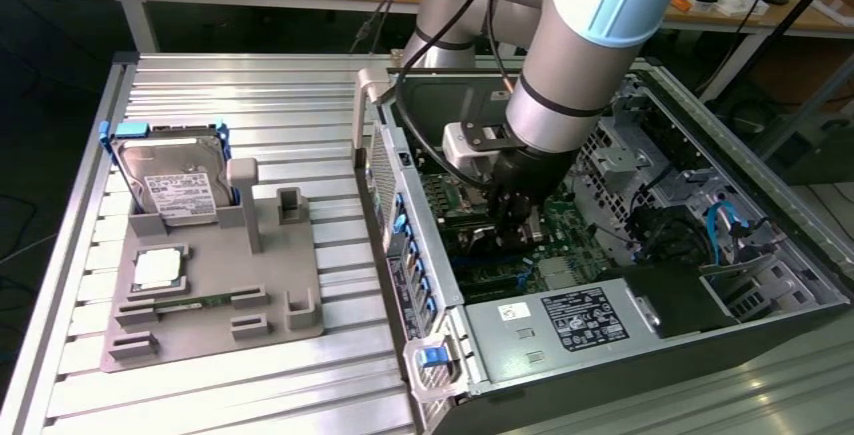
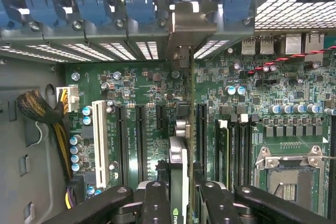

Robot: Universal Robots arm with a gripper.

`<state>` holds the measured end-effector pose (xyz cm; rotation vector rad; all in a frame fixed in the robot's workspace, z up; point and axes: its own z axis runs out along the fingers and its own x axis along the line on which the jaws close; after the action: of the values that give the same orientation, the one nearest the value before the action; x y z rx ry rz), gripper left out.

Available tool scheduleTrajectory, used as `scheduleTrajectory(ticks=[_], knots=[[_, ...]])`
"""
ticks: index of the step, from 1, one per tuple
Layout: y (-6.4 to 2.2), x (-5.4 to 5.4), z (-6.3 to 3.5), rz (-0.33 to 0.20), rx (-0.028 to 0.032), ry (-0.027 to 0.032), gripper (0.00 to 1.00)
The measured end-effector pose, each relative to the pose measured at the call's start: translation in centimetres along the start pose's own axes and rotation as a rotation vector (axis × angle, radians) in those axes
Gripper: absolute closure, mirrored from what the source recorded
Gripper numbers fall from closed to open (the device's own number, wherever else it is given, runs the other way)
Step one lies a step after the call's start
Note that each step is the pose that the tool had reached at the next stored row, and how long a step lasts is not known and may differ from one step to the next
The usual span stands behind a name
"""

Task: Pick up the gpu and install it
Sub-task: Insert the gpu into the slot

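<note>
The gpu [image 2: 178,169] shows edge-on in the wrist view, a thin card running from between my fingers to its grey metal end bracket [image 2: 190,27] at the case's rear slot wall. My gripper [image 2: 184,203] is shut on it, one black finger [image 2: 156,203] on each side. The card stands upright over the long black expansion slots of the green motherboard [image 2: 252,114]; whether it sits in a slot I cannot tell. In the exterior view my gripper [image 1: 514,217] reaches down inside the open computer case [image 1: 747,185], low over the board.
Blue slot latches [image 2: 139,1] line the rear wall. A CPU socket [image 2: 291,163] and cable bundle [image 2: 39,108] flank the slots. Outside the case, a grey fixture [image 1: 287,300] holds a hard drive [image 1: 174,180] and a memory stick [image 1: 200,303]. The power supply [image 1: 561,320] fills the case's near corner.
</note>
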<state>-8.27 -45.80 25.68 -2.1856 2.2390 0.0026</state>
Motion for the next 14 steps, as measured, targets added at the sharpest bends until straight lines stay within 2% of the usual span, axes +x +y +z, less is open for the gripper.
scheduleTrajectory(ticks=[14], knots=[[0.0,0.14,0.15,0.0,-0.0002,0.0005,0.73]])
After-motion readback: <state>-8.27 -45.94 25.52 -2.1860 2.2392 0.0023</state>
